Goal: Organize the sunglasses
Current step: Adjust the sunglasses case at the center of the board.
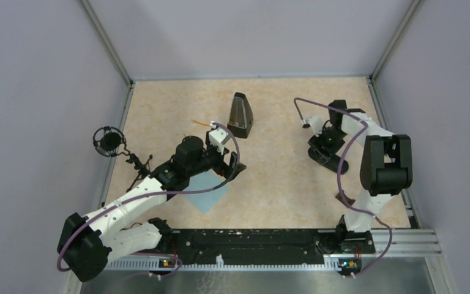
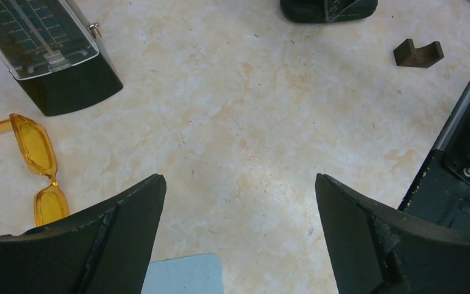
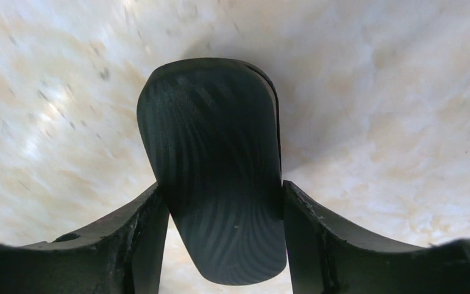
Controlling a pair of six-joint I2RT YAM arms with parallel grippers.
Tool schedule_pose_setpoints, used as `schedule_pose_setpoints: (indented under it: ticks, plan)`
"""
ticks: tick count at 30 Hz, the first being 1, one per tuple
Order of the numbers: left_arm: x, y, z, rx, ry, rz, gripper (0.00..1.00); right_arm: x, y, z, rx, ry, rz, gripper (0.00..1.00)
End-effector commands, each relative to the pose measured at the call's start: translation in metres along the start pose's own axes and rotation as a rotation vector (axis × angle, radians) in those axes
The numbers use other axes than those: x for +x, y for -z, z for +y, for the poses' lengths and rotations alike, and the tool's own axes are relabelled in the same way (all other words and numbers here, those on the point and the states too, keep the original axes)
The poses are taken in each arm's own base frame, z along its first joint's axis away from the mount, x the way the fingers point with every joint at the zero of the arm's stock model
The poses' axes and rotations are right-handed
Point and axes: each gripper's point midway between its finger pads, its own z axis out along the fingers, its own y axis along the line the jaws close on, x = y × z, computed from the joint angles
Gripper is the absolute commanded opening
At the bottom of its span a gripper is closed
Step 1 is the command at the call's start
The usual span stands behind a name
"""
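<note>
Two grippers, two jobs rn: the right gripper (image 3: 223,195) is pinching the black case (image 3: 217,141) across its narrow width, both fingers pressed on its sides, at ~3 o'clock from centre of the table (image 1: 281,184) in top view. Can't tell if the case rests on the surface or sits just off it. The left gripper (image 2: 238,228) is spread wide w/ nothing btwn the fingers, hovering over bare tabletop near centre. The sunglasses (image 2: 35,147) lie flat on the table at ~9 o'clock in left wrist view, ~11 o'clock from the left gripper in top view. One orange arm runs off toward 9 o'clock and the lower lens is partly hidden behind the left finger. The metronome (image 2: 49,58) stands just beside them at ~11 o'clock in left wrist view, looks apart but close. The blue cloth (image 2: 183,274) is at 6 o'clock, under the left wrist. My read: pre-grasp step, glasses not yet touched, case being moved across the table as the drop-off. Next move IMO: the left gripper needs to shift toward 9 o'clock, line its fingers across the frame (bridge or lens rim, not the thin arm), come down and close gently, since the frame looks thin and slippery. Watch clearance vs the metronome. The case looks closed from right wrist view, seam only partly visible, so prob needs opening before the glasses go in.
</note>
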Motion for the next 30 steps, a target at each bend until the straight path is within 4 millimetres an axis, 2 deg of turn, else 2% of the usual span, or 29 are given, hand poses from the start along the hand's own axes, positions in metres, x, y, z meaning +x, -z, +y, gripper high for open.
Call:
schedule_pose_setpoints:
  ticks: [1, 4, 7, 9, 10, 11, 13, 15, 19, 24, 26, 27, 28, 30]
  plan:
    - [-0.019, -0.001, -0.004, 0.012, -0.024, -0.054, 0.99, -0.057, -0.013, 0.010, 0.091, -0.184, -0.100, 0.50]
    - [-0.017, -0.003, 0.000, -0.007, -0.021, -0.044, 0.99, -0.087, -0.018, 0.012, 0.129, -0.365, -0.172, 0.52]
    - [-0.015, -0.004, 0.004, -0.030, -0.019, -0.035, 0.99, -0.107, -0.024, 0.025, 0.038, -0.589, -0.206, 0.57]
    - [-0.015, -0.005, 0.006, -0.039, -0.016, -0.031, 0.99, -0.116, -0.028, 0.037, -0.033, -0.688, -0.209, 0.74]
    - [-0.015, -0.006, 0.007, -0.043, -0.015, -0.029, 0.99, -0.120, -0.029, 0.045, -0.068, -0.702, -0.209, 0.93]
    - [-0.014, -0.007, 0.008, -0.047, -0.012, -0.026, 0.99, -0.124, -0.029, 0.054, -0.102, -0.698, -0.212, 0.98]
    - [-0.006, -0.008, 0.009, -0.051, -0.001, 0.010, 0.99, -0.128, -0.023, 0.066, -0.161, -0.692, -0.220, 0.99]
    - [-0.004, -0.011, 0.010, -0.056, 0.012, 0.020, 0.99, -0.126, -0.013, 0.065, -0.139, -0.683, -0.235, 0.99]
    - [0.001, -0.021, 0.015, -0.090, 0.076, 0.051, 0.99, -0.118, 0.010, 0.049, -0.106, -0.697, -0.314, 0.99]
    - [-0.002, -0.040, 0.013, -0.168, 0.193, 0.081, 0.99, -0.095, 0.033, 0.024, -0.145, -0.784, -0.387, 0.99]
    - [-0.007, -0.051, 0.008, -0.219, 0.206, 0.087, 0.99, -0.083, 0.043, 0.009, -0.145, -0.815, -0.438, 0.99]
    - [-0.007, -0.059, 0.009, -0.262, 0.203, 0.090, 0.99, -0.079, 0.049, 0.004, -0.135, -0.814, -0.466, 0.99]
    - [-0.016, -0.069, 0.001, -0.271, 0.198, 0.076, 0.99, -0.075, 0.052, -0.001, -0.119, -0.808, -0.480, 0.99]
    - [-0.023, -0.090, -0.007, -0.316, 0.206, 0.083, 0.99, -0.066, 0.060, -0.011, -0.053, -0.806, -0.518, 0.99]
